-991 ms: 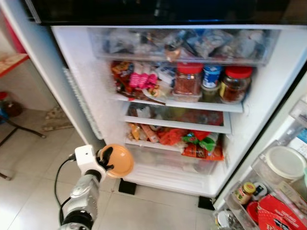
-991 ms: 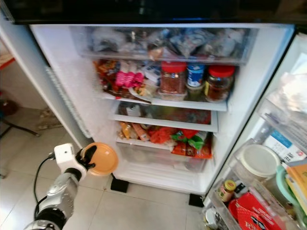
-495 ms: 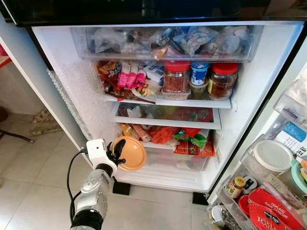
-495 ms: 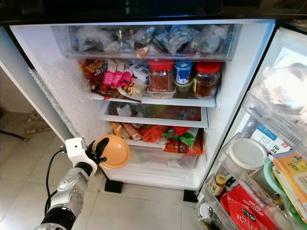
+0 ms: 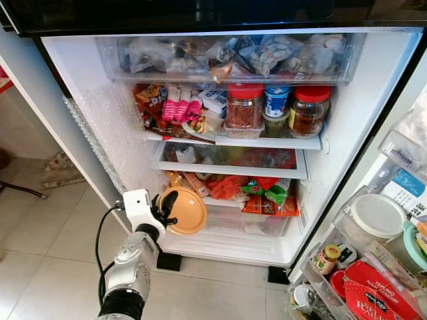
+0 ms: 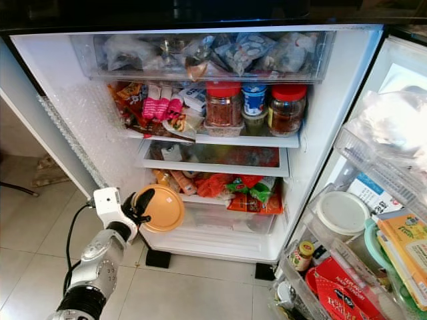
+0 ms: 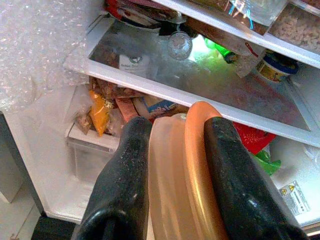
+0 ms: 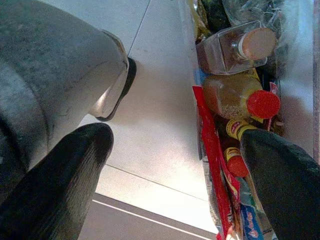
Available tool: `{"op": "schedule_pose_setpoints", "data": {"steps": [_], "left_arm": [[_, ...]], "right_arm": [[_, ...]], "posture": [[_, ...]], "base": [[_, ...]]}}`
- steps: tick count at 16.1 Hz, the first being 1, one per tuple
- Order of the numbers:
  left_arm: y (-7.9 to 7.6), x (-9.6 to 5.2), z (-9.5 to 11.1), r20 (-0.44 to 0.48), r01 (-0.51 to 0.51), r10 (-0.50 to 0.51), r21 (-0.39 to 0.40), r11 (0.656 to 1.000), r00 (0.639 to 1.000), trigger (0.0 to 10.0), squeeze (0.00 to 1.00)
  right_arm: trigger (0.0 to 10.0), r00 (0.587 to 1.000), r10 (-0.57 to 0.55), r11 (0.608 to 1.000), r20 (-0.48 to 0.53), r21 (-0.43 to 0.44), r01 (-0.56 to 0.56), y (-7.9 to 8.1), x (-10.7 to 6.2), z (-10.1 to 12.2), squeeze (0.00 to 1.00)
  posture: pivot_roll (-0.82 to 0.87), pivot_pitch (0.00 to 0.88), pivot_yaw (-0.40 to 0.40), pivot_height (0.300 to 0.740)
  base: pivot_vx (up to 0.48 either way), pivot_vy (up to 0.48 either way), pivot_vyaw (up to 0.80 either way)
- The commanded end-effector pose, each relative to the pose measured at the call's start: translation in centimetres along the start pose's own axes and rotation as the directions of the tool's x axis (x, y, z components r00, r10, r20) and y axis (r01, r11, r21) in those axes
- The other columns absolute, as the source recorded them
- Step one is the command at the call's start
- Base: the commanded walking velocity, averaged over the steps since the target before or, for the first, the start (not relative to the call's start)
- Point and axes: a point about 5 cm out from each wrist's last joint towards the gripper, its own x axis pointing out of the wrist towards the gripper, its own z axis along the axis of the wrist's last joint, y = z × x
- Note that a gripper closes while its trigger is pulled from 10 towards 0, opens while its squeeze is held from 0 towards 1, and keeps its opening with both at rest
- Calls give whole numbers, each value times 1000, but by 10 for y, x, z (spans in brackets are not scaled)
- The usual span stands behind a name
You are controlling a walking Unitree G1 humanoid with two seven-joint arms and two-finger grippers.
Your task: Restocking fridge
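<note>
Left gripper (image 5: 167,212) was clamped on the rim of an orange lidded container (image 5: 185,211), held edge-on at the fridge's lower shelf (image 5: 227,202), just beside the snack packets (image 5: 267,198). Plastic judged light, stiff, smooth, so prob. slippery; rim grip judged adequate. Jars (image 5: 244,107) were stood on the upper shelf, bags were packed in the top drawer (image 5: 230,57). Right gripper (image 8: 175,165) was spread wide, idle over door bottles.

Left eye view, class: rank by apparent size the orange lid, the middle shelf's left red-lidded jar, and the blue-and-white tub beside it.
1. Orange lid, held in the left tool; nearer the camera, so true size unsure.
2. Red-lidded jar.
3. Blue-and-white tub.
</note>
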Motion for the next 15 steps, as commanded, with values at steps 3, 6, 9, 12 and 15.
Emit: {"op": "schedule_pose_setpoints", "data": {"steps": [3,6,9,12,15], "left_arm": [[1,-2,3,7,-6,6,-10,1000,1000,10000,0],[1,-2,3,6,-7,7,-14,1000,1000,10000,0],[0,-2,3,3,-4,4,-21,1000,1000,10000,0],[0,-3,2,1,-6,7,-22,1000,1000,10000,0],[0,-3,3,3,-2,2,-21,1000,1000,10000,0]], "right_arm": [[10000,1000,5,1000,-15,-24,-5,2,0,-3,0],[10000,1000,7,998,-19,-60,-8,1,0,-2,0],[10000,1000,11,996,-20,-92,-13,0,0,-2,0],[10000,1000,15,995,-17,-100,-17,1,0,-2,0],[10000,1000,18,995,-15,-103,-20,2,0,-3,0]], "posture": [[-94,85,66,740],[-97,83,60,740],[-97,83,58,740],[-99,85,59,740],[-99,87,60,740]], "base": [[0,0,0],[0,0,0],[0,0,0],[0,0,0],[0,0,0]]}}
